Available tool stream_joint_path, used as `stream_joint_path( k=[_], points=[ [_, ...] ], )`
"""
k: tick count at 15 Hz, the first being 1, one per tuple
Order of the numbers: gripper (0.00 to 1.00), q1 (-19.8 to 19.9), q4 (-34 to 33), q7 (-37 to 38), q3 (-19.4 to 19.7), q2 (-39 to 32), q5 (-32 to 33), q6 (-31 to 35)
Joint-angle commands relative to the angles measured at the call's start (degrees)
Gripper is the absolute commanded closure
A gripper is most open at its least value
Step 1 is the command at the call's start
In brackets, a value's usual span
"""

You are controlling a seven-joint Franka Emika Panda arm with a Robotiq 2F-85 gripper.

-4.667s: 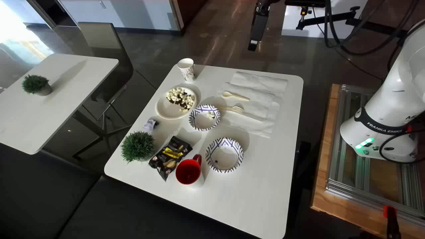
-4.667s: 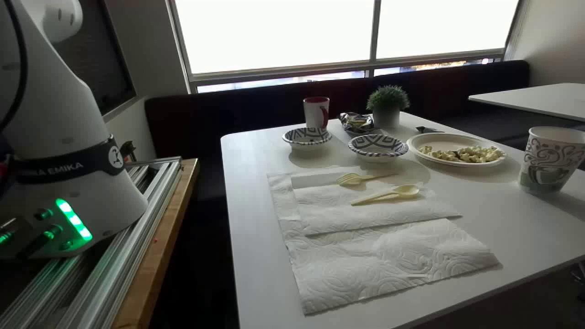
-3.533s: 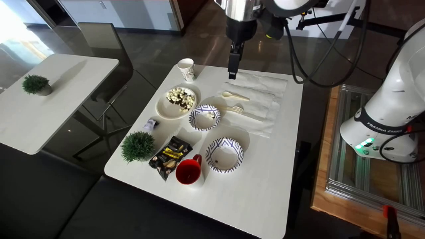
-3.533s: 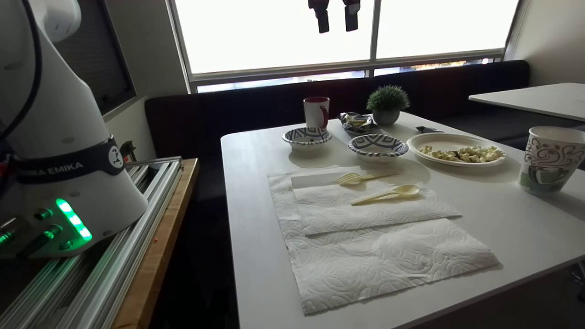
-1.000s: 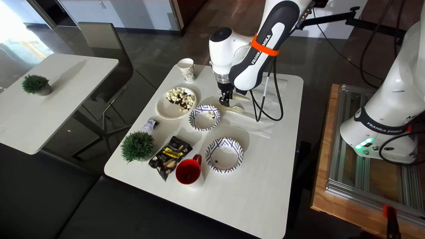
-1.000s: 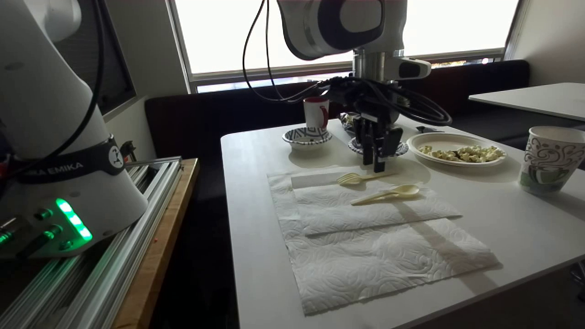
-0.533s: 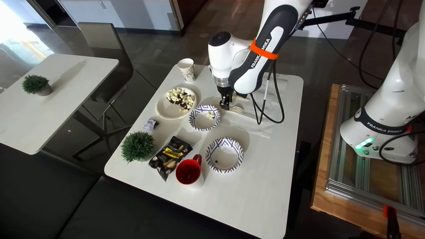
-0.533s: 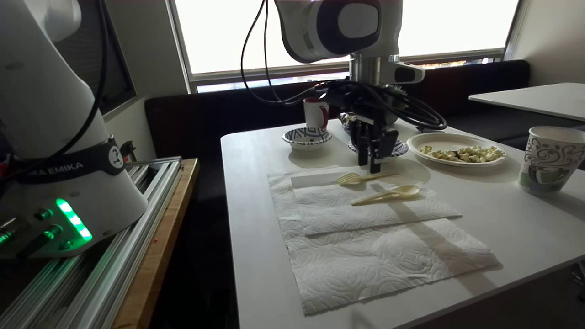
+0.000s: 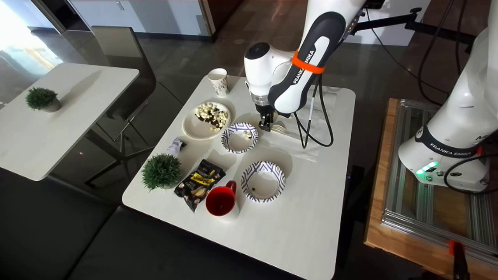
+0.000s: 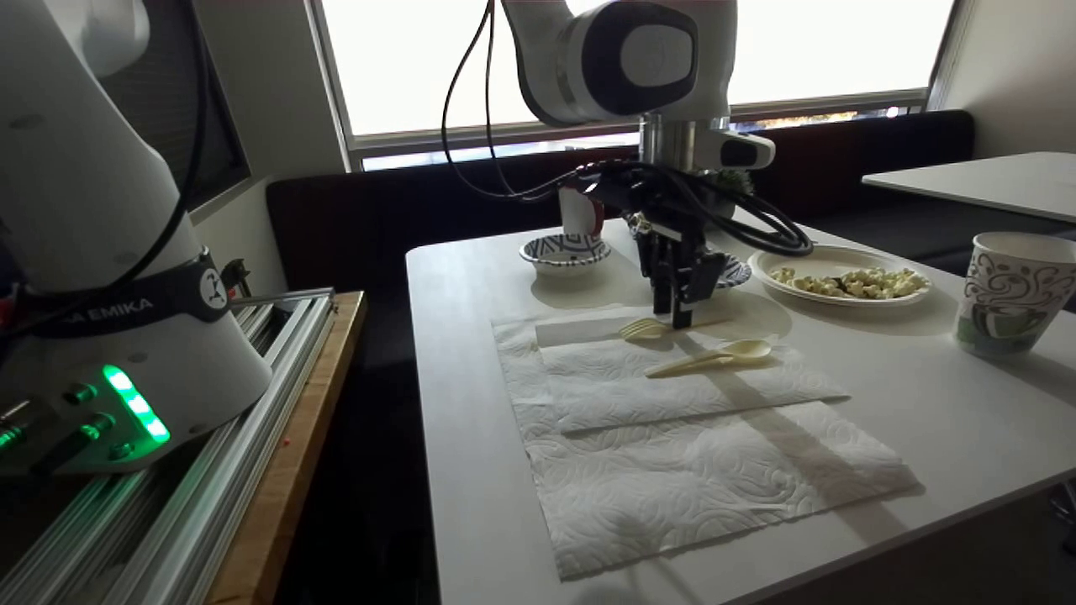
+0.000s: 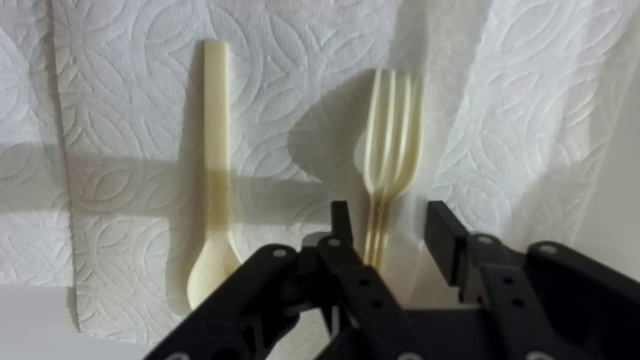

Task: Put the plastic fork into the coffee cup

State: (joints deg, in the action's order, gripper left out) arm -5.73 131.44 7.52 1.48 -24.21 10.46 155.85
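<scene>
Jaws apart, the tool (image 11: 387,220) straddled the plastic fork (image 11: 388,177), perhaps just above it; the paper coffee cup (image 10: 1011,294) stood well away.

A pale spoon (image 11: 217,160) lies on layered paper towels (image 10: 714,466) spread over the white surface (image 9: 295,229). Near them, a patterned bowl (image 9: 234,144) holds a little popcorn (image 9: 247,135); more popcorn (image 9: 203,111) is heaped on a round plate (image 9: 194,126). A second patterned bowl (image 9: 267,184) has a dark speck (image 9: 253,189) inside. Near it stands a mug (image 9: 221,201), red within, with a black snack bag (image 9: 200,182), a potted plant (image 9: 161,171) and a small packet (image 9: 175,146) further along. A chair (image 9: 116,42) stands beyond the surface's edge.
</scene>
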Motion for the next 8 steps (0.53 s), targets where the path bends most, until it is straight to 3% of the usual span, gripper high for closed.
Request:
stream_joint_path(
  k=[1,2,8],
  points=[
    [0.51,1.07,-0.74,-2.27,-0.75,-1.12,-1.89,1.46],
    [0.47,1.34,-0.74,-2.66,-0.98,-1.16,-2.2,1.53],
    [0.5,3.68,-0.29,-5.72,-2.54,-0.78,-5.33,2.24]
  ],
)
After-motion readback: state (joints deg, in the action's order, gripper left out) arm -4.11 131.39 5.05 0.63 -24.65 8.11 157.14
